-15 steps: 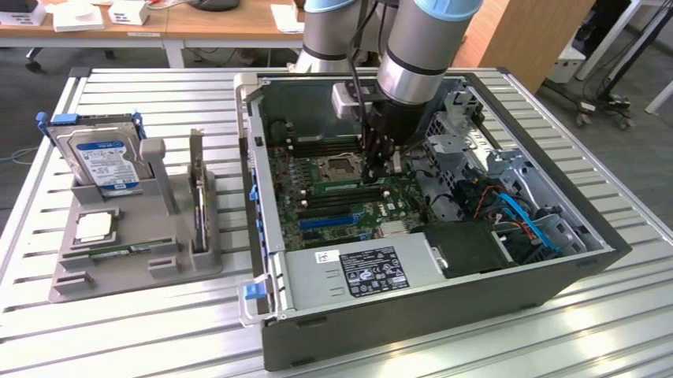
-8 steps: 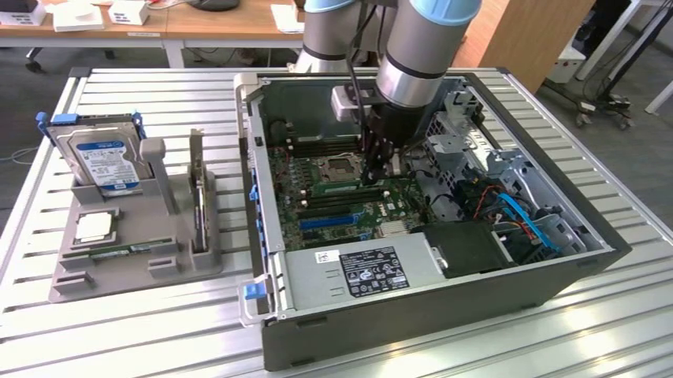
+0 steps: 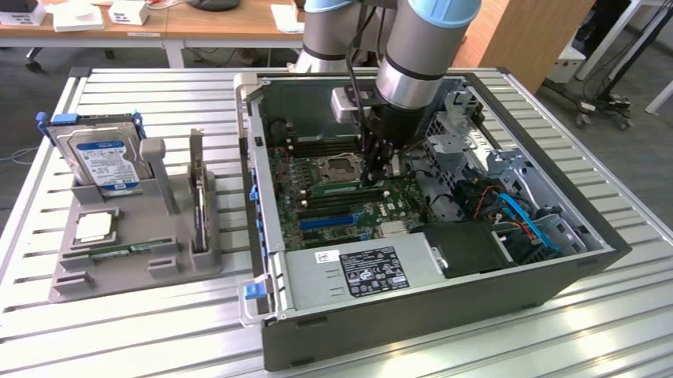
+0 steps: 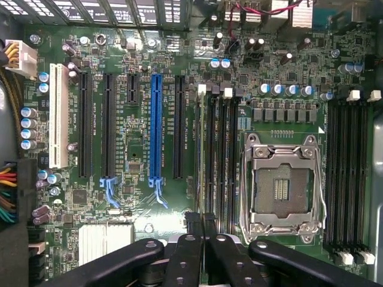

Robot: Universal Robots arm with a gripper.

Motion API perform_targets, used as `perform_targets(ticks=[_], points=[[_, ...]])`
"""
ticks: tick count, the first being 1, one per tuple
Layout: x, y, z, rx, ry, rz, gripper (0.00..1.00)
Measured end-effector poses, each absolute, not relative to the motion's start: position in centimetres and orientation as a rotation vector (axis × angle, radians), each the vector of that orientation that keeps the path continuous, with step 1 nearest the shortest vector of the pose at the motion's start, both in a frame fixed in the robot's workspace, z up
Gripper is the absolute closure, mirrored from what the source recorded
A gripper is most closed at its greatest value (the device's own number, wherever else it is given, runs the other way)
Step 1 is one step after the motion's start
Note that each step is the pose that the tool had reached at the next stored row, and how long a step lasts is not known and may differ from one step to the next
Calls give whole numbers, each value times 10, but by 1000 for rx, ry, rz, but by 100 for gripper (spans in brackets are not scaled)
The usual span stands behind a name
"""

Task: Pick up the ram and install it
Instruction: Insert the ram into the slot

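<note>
jaws stand all but closed, with a hairline gap between them. the gripper [image 3: 379,179] reaches down inside the open case [image 3: 421,315], low over the board [image 3: 305,177], and its fingertips [image 4: 192,222] sit at one end of the ram [image 3: 342,189]. whether they pinch that end or merely rest on it, i cannot tell.

the ram stands on edge in a slot of the board. in the exterior view it runs from the fingertips toward the exterior view's left, a pale green strip among dark slots. in the wrist view the ram [image 4: 197,155] appears edge-on as a thin line. it is in the outermost slot of the bank between the socket [image 4: 281,185] and the long card slots, on the side nearer the blue slot [image 4: 156,125]. the neighbouring slots of that bank are bare.

the arm [image 3: 421,55] comes down from above the case's far side. the psu [image 3: 358,272] lies at the case's near edge.

on the exterior view's left, well apart from the case, a grey holder [image 3: 116,276] rests on the slatted table [image 3: 589,331]. it carries a drive [image 3: 102,161] standing upright, a dark card [image 3: 197,193] on edge, and a thin green strip [image 3: 126,250] lying flat in a groove.
</note>
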State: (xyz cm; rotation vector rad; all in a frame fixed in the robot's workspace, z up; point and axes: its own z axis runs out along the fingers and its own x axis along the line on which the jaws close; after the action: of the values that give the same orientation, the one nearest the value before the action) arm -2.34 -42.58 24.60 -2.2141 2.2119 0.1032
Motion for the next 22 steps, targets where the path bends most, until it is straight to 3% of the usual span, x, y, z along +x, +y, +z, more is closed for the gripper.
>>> perform_targets(ticks=[22], points=[[-26, -425, 244, -2214, 2212, 103, 89]])
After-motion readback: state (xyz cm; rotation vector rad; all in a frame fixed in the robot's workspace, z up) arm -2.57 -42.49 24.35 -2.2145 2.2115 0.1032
